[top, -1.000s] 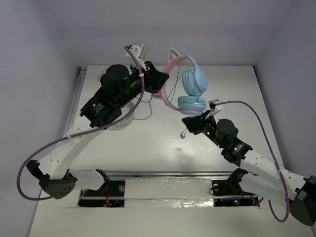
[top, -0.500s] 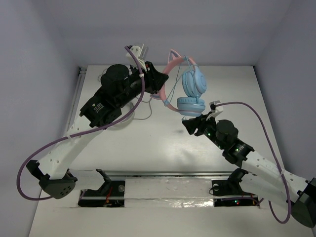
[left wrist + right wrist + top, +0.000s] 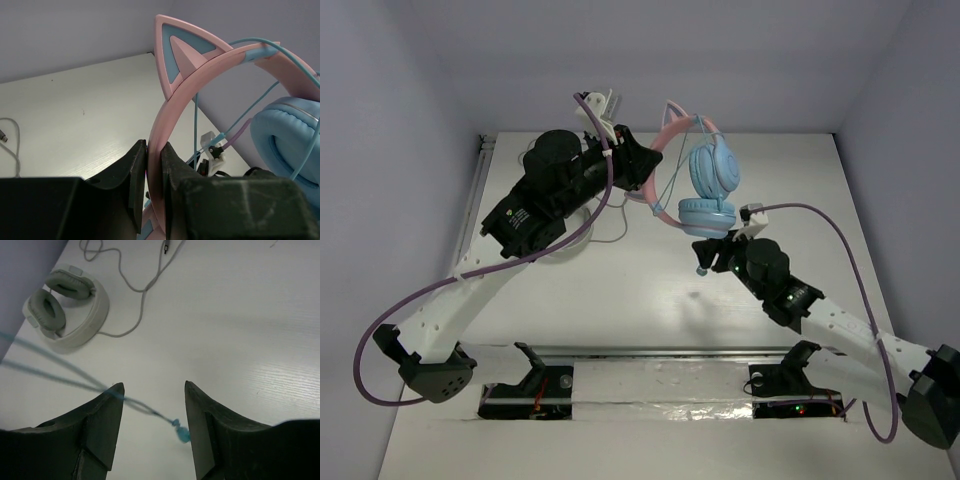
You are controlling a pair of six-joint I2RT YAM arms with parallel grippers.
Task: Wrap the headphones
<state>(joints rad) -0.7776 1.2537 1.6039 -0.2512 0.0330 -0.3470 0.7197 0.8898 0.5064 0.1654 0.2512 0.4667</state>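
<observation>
The headphones (image 3: 712,168) hang in the air over the back of the table, with a pink cat-eared headband (image 3: 172,105) and light-blue earcups (image 3: 285,145). My left gripper (image 3: 648,165) is shut on the headband, which is pinched between the jaws (image 3: 154,152). The thin light-blue cable (image 3: 75,380) runs down from the headphones and crosses between the fingers of my right gripper (image 3: 152,390). Its plug (image 3: 183,432) dangles by the right finger. My right gripper (image 3: 708,252) is open, just below the lower earcup (image 3: 706,213).
A grey-white pair of headphones (image 3: 70,310) lies on the table under my left arm, and its loose grey cable (image 3: 145,282) trails beside it. Walls close in the table at the back and on both sides.
My right gripper's jaws have widened, and the gripper has come down a little. The left gripper and the headband have not moved.
</observation>
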